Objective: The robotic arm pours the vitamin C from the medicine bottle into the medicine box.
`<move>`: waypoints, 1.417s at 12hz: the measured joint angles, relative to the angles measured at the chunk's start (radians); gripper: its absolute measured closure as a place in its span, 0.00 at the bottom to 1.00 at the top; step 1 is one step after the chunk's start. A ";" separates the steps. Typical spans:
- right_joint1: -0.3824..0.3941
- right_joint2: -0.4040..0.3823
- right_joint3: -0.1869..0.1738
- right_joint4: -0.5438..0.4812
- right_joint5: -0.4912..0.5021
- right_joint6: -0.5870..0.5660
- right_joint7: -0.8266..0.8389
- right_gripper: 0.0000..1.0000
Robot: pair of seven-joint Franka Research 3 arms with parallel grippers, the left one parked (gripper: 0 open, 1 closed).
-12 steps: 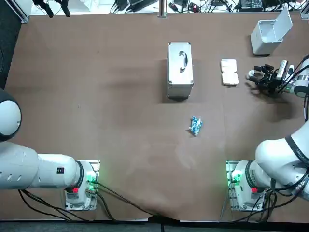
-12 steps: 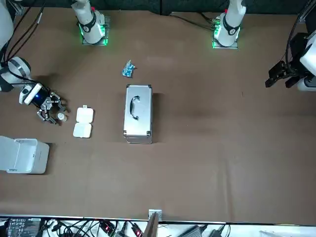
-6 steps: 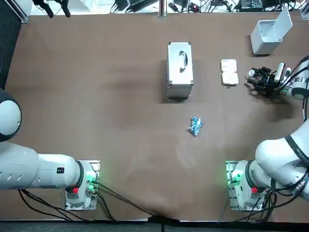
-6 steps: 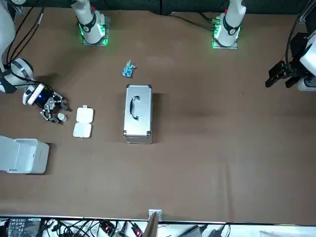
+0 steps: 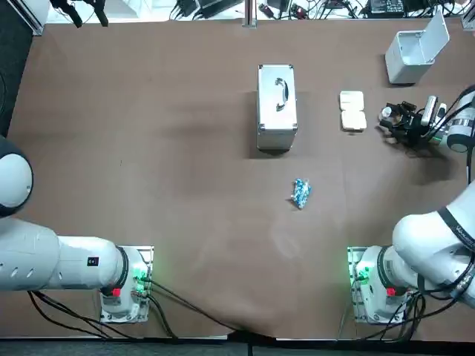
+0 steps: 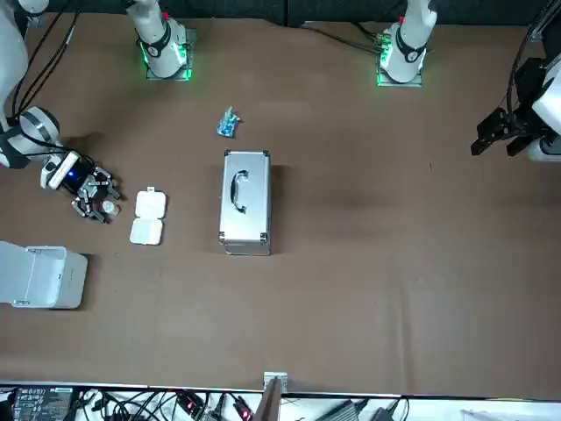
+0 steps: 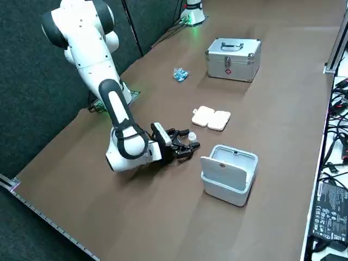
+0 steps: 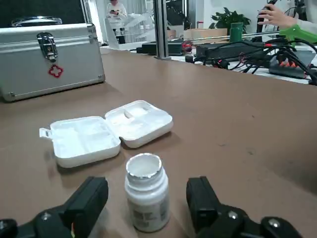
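My right gripper (image 8: 147, 191) straddles the upright medicine bottle (image 8: 144, 203), fingers wide, not touching; open medicine box (image 8: 106, 131) just beyond; the bottle's contents are hidden.

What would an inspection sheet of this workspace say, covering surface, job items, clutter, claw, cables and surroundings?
Surface: brown table, nothing spilled that I can see.
Job's things: medicine bottle stands upright; white medicine box lies open just beyond it.
Clutter: silver first-aid case, shut; blue packet; white bin with its lid up.
Grippers: right claw low at the table, open, one finger on either side of the bottle, not touching it.
Cables: bundles along the table's far edge.
Surroundings: a person's hand beyond the table.
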State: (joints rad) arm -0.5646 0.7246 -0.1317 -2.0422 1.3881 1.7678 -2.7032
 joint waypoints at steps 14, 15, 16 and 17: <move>0.001 0.013 0.000 0.013 0.010 -0.001 0.000 0.26; 0.001 0.013 0.000 0.013 0.010 -0.001 0.000 0.28; 0.001 0.014 0.000 0.013 0.010 -0.001 0.000 0.30; 0.001 0.014 0.000 0.013 0.010 -0.001 0.000 0.32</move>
State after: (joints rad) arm -0.5633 0.7383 -0.1315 -2.0289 1.3978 1.7670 -2.7036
